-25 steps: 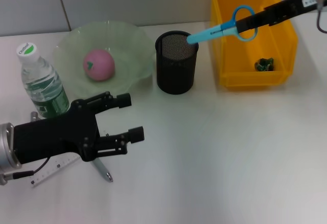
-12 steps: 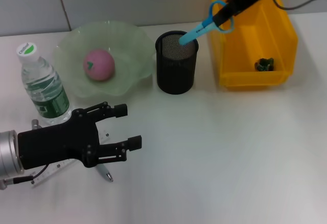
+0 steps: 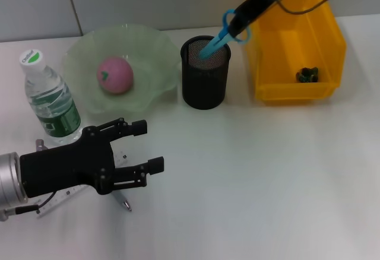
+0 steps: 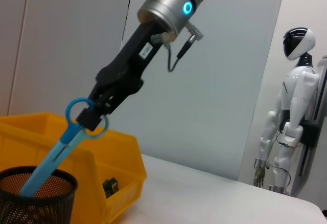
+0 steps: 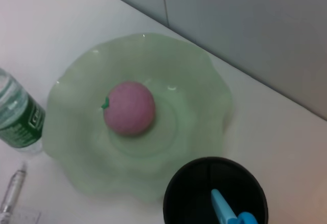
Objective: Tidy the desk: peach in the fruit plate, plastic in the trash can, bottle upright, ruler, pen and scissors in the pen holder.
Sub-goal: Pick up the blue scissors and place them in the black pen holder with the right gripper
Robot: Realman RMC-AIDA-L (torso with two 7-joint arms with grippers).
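Black mesh pen holder [image 3: 205, 72] is the reference point. Right gripper [image 3: 249, 12] hangs above and just to the right of it, clenched on the scissors [image 3: 224, 33] by a blue loop handle; the blade cover tilts down into the holder's mouth, tip inside the rim. The left wrist view shows the same — scissors [image 4: 57, 152] slanting into the holder [image 4: 36, 198], right gripper [image 4: 94, 119] pinching the loop.

Trash can [image 3: 295, 40] sits just right of the holder with a narrow gap between them; a small dark green scrap [image 3: 306, 75] lies on its floor. Fruit plate [image 3: 122, 69] is just left of the holder, its wavy rim almost touching the mesh wall, with the peach [image 3: 114, 75] in its middle. Bottle [image 3: 50, 99] stands upright further left, beyond the plate's edge.

Left gripper [image 3: 138, 147] hovers low in front and to the left of the holder, well apart from it, jaws spread and holding nothing. Under it the ruler [image 3: 56, 201] and a pen [image 3: 124, 202] lie flat on the desk [image 3: 261, 177], mostly hidden by the arm.

Open room: desk in front of the holder and the can is bare white. Behind it runs a grey panelled wall — a white humanoid robot [image 4: 291, 114] stands far back in the room.
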